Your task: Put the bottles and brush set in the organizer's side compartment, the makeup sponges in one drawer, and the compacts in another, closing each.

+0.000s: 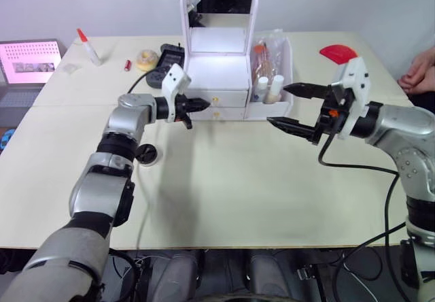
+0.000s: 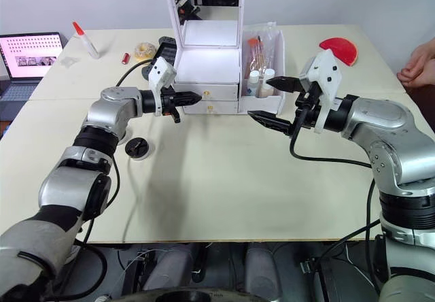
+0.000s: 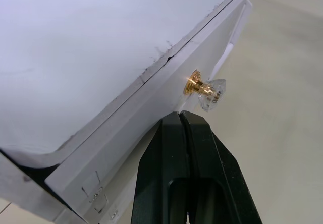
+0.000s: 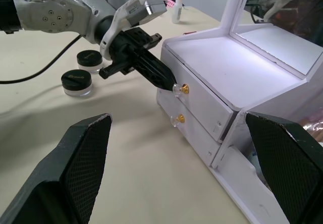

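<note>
The white organizer with a mirror stands at the table's far middle, and both its drawers look closed. Its side compartment on the right holds two small bottles and the brush set in a clear sleeve. My left gripper is shut with nothing in it, its tips at the upper drawer's front right beside the clear gold-based knob. My right gripper hangs open in front of the side compartment. Two black-lidded compacts sit on the table left of the organizer. The makeup sponges are out of view.
At the far left stand a laptop, a glue bottle, a yellow roll and a black device. A red object lies at the far right. A person's hands rest at the right edge.
</note>
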`<action>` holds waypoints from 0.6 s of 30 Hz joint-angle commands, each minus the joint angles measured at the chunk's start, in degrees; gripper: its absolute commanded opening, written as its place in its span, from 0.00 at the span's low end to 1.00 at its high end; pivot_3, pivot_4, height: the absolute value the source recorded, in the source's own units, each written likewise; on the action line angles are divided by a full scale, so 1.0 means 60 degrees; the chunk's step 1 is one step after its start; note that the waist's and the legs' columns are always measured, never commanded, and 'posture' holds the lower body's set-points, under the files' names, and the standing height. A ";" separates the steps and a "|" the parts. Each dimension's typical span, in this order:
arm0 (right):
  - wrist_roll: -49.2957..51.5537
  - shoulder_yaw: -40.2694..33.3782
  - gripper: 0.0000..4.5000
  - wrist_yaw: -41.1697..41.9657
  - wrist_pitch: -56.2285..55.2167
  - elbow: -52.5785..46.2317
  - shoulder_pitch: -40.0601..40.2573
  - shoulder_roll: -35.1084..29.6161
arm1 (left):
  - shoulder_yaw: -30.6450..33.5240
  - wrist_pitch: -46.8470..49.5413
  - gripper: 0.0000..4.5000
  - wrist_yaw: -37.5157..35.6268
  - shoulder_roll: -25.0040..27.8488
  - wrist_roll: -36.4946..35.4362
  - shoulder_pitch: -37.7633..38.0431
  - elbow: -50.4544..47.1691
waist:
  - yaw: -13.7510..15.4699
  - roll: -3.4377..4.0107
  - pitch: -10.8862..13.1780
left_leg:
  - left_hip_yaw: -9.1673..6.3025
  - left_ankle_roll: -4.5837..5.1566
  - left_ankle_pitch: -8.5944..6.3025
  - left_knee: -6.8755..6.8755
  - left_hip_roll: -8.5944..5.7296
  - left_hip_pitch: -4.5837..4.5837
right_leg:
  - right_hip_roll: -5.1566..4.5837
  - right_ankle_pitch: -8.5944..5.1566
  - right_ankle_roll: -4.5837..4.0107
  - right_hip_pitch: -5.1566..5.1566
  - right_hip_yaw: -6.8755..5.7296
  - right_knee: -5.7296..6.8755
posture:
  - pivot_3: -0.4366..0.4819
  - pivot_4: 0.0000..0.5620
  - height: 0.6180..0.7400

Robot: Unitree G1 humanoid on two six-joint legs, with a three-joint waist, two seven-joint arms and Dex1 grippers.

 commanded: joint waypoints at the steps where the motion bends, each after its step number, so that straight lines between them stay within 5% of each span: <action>1: 0.0169 -0.0402 1.00 -0.0026 -0.0058 -0.0339 -0.0052 -0.0165 | 0.0332 -0.0246 0.01 0.0061 0.0087 -0.0005 -0.0374 -0.0001 | -0.0003 0.0000 0.0000 | 0.0000 0.0000 0.0000 0.0000 0.0000 0.0000 | 0.0000 0.0000 0.0000 0.0000 0.0000 0.0002 | 0.48 0.27 0.98; 8: 0.0210 -0.0545 1.00 0.0064 -0.0098 -0.0304 0.0073 -0.0253 | 0.0358 0.0754 0.01 -0.0625 0.0568 -0.0448 0.0409 -0.1849 | -0.0040 -0.0001 0.0000 | 0.0000 0.0000 0.0000 -0.0003 0.0000 0.0000 | 0.0000 -0.0001 0.0000 -0.0003 0.0001 0.0005 | 0.48 0.27 0.98; 16: 0.0062 -0.1117 1.00 0.0077 -0.0223 -0.0459 0.1150 -0.0649 | 0.2047 0.4133 0.01 -0.0501 0.2628 -0.2589 0.4240 -0.8584 | -0.0280 0.0002 0.0000 | -0.0001 -0.0001 0.0000 -0.0023 0.0014 0.0001 | 0.0012 -0.0004 -0.0005 -0.0026 0.0026 0.0013 | 0.48 0.27 0.98; 18: -0.0084 -0.1512 1.00 0.0058 -0.0378 -0.0433 0.1773 -0.0765 | 0.2927 0.4665 0.13 -0.0281 0.3128 -0.3105 0.5726 -1.0208 | -0.0274 0.0004 -0.0002 | 0.0000 -0.0004 0.0000 -0.0025 0.0017 0.0004 | 0.0013 -0.0004 -0.0006 -0.0024 0.0031 0.0009 | 0.48 0.27 0.98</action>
